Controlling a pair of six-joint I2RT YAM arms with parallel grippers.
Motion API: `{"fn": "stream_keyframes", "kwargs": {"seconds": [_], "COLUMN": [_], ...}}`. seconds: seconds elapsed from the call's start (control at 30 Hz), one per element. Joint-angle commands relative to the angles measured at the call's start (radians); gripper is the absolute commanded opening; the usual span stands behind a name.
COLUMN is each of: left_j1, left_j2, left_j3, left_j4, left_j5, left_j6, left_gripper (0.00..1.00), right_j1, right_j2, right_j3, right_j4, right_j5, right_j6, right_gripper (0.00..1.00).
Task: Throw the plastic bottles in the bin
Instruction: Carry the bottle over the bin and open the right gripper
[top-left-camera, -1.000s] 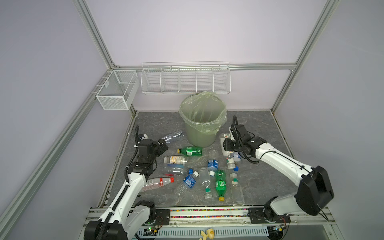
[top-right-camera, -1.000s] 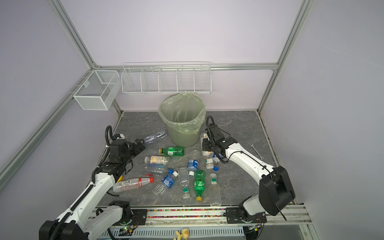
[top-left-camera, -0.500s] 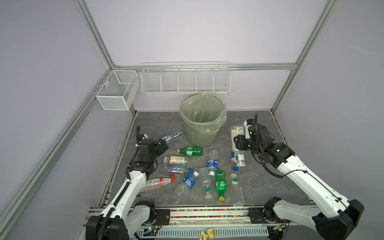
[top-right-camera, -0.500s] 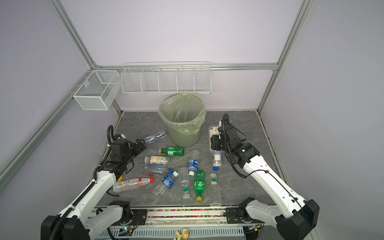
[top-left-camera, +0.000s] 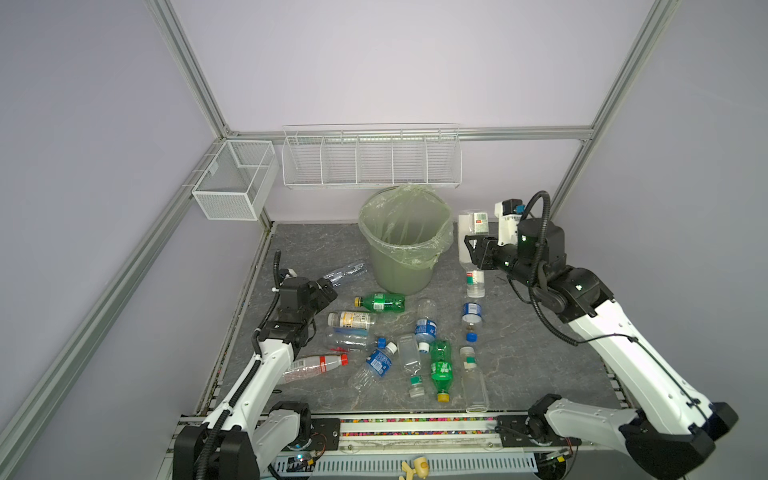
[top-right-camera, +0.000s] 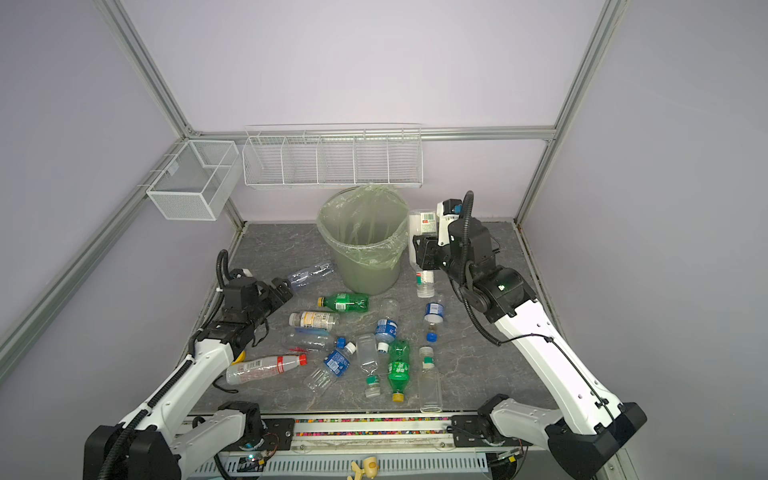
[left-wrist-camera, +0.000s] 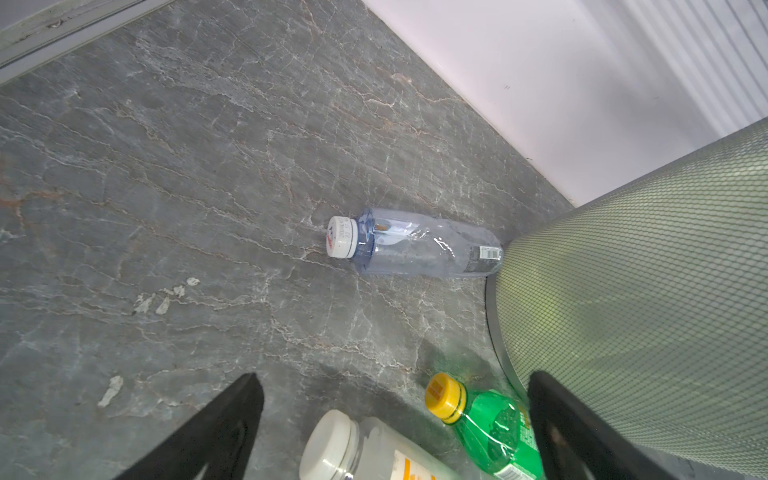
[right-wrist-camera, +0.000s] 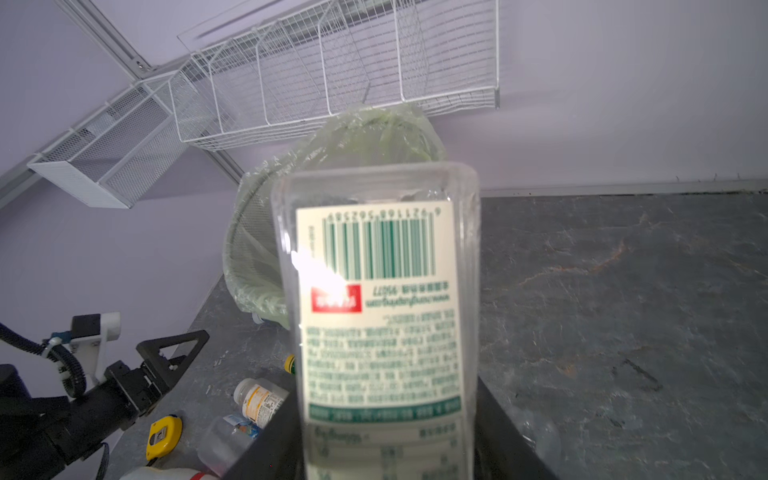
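My right gripper (top-left-camera: 473, 254) (right-wrist-camera: 386, 440) is shut on a clear square bottle with a white label (top-left-camera: 471, 230) (top-right-camera: 420, 226) (right-wrist-camera: 378, 299). It holds the bottle up just right of the bin's rim. The bin (top-left-camera: 405, 249) (top-right-camera: 361, 245) is pale green with a crinkled bag liner. Low over the floor at the left, my left gripper (top-left-camera: 328, 291) (left-wrist-camera: 395, 380) is open and empty. Near it lie a white-capped bottle (left-wrist-camera: 353, 449) and a green yellow-capped bottle (left-wrist-camera: 490, 424). A bluish clear bottle (left-wrist-camera: 415, 245) lies against the bin's foot. Several bottles lie scattered in front of the bin in both top views.
Two white wire baskets hang on the walls: a long one (top-left-camera: 372, 158) behind the bin and a small one (top-left-camera: 232, 183) at the left. A yellow tape measure (right-wrist-camera: 164, 434) lies by the left arm. The arm rail (top-left-camera: 415, 424) runs along the front edge.
My right arm has lifted the white-labelled bottle off the floor and raised it beside the bin's rim. The left arm has hardly moved.
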Motion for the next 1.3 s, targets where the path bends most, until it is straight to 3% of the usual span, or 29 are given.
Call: {"fn": "stream_keyframes", "kwargs": {"seconds": [0.0,0.5,0.8,0.83,0.97,1.0,1.03,1.27], "left_j1": [0.012,0.012,0.015,0.015,0.016,0.016,0.018,0.021], "left_j2": [-0.015,-0.037,-0.046,-0.047,-0.057,-0.061,-0.068,-0.096], "left_j3": [0.017,-0.005,0.007,0.012,0.015,0.014,0.014,0.010], "left_j4": [-0.029,-0.034,-0.040,-0.046,-0.063,-0.067,-0.072,-0.069], "left_j5": [-0.008,0.017,0.018,0.020,0.024,0.023,0.022,0.016], "left_j6": [0.009,-0.008,-0.004,-0.004,-0.008,-0.008,-0.008,-0.009], "left_gripper": [0.99,0.99,0.99,0.99,0.99,0.99,0.99,0.99], "right_j1": [-0.001,0.013,0.021,0.022,0.022,0.022,0.022,0.022], "right_j2": [0.046,0.250,0.519,0.562,0.683,0.686,0.681,0.566], "right_j3": [0.062,0.224,0.465,0.517,0.697,0.704,0.698,0.620], "right_j4": [0.088,0.316,0.402,0.385,0.267,0.261,0.266,0.240], "right_j5": [-0.052,-0.099,-0.090,-0.091,-0.126,-0.131,-0.135,-0.110], "right_j6": [-0.043,-0.016,-0.028,-0.031,-0.042,-0.039,-0.038,-0.062], "right_gripper": [0.52,0.52,0.53,0.56,0.93,0.94,0.88,0.88]}}
